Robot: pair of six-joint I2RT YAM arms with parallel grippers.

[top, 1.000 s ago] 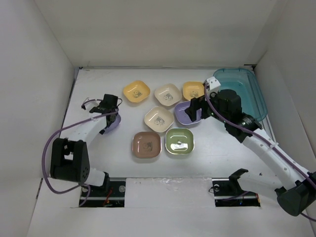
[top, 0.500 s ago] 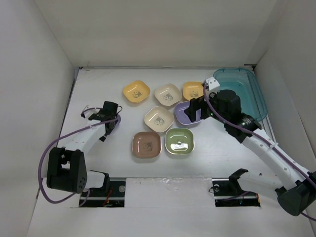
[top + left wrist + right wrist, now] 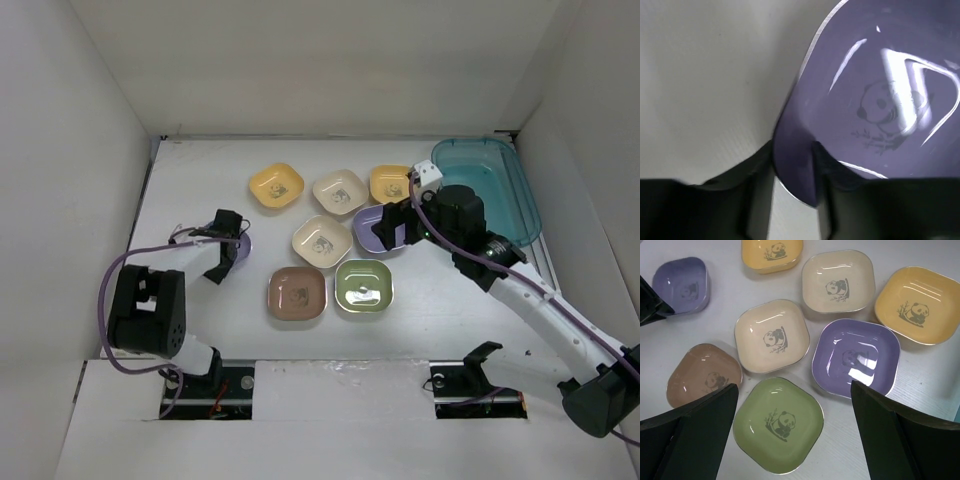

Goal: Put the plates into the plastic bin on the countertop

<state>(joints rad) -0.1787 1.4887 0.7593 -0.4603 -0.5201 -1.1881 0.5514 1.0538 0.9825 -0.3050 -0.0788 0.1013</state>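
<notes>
Several small square plates lie on the white countertop (image 3: 200, 190). Apart at the left is a purple plate (image 3: 880, 90), with my left gripper (image 3: 792, 165) shut on its near rim, one finger (image 3: 835, 170) inside and the other under the edge. In the top view that plate (image 3: 240, 243) is mostly hidden by the left gripper (image 3: 225, 252). My right gripper (image 3: 794, 385) hangs open above the cluster, over the green plate (image 3: 778, 425) and a second purple plate (image 3: 856, 357). The teal plastic bin (image 3: 500, 175) sits at the back right.
The cluster also holds a brown plate (image 3: 702, 375), two cream plates (image 3: 771, 336) (image 3: 839, 282) and two yellow ones (image 3: 914, 305) (image 3: 771, 252). White walls close in the countertop on three sides. The right arm (image 3: 520, 290) lies across the bin's near corner.
My left gripper has come down a little towards the near side and shut on the purple plate's rim. The left arm's elbow has swung. My right gripper has barely moved.
</notes>
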